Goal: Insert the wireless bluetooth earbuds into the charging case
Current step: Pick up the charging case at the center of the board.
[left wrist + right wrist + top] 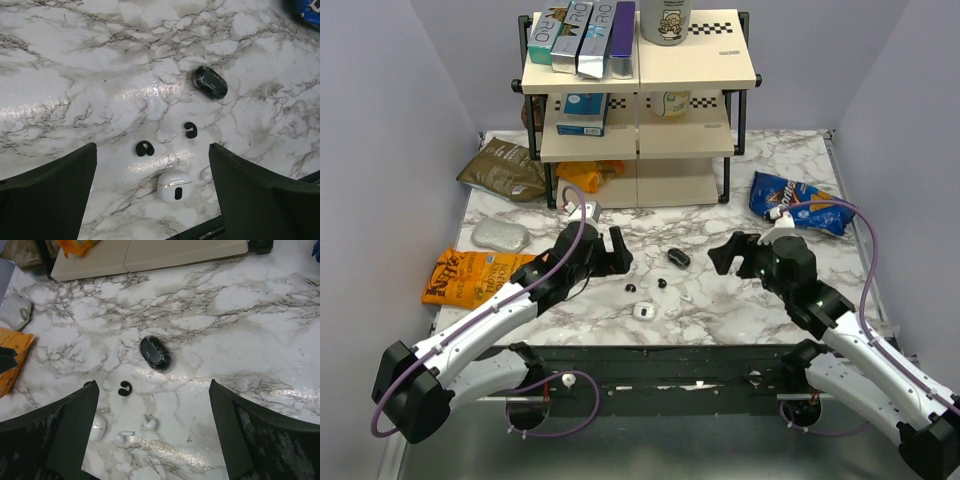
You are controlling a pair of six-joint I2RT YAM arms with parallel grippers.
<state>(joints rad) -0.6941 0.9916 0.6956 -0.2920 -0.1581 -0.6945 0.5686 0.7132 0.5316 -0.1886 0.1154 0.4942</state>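
Found the marble bench (720, 310) carrying every piece, with the left hand (608, 258) and the right hand (738, 252) both hanging above it, fingers spread wide, gripping nothing. Took the step in hand to be the first pickup, with nothing yet seated. Judged the black oval case (210, 81), lying between the two hands, to be shut, its inside hidden; would need opening, probably steadied by the right hand, before seating any bud. Noted a smaller white case (174, 186) nearer the arms, contents impossible to tell, with small white buds (148, 422) loose just beside it; best left alone. Spotted the two black earbuds (144, 148) loose on the bench between the cases, apart from each other, one almost under the left hand. Being far smaller than the fingers, would call for a straight, centred descent and a gentle close to avoid flicking one away.
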